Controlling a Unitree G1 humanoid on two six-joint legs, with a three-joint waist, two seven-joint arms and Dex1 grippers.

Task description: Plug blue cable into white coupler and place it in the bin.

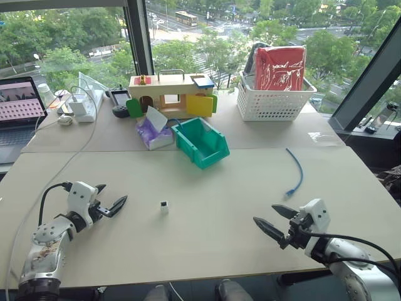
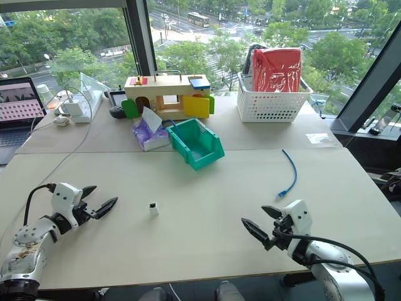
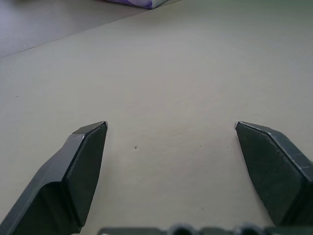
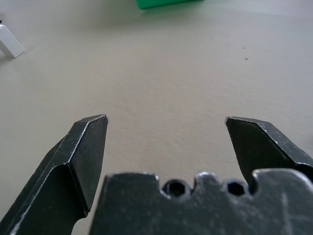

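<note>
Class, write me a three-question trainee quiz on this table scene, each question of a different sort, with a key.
1. True or false: the cable is already plugged into the coupler.
2. Which claw is nearer the cable? A) left B) right
3. Fill in: the bin sits beside a purple ____ box.

Key: 1 false, they lie apart. 2 B. 3 tissue.

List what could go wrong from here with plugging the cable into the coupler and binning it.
The white coupler is tiny and loose on the table; the open left gripper may knock it away instead of pinching it.
The blue cable is thin and lies flat, so the open right gripper may slip off it.
</note>
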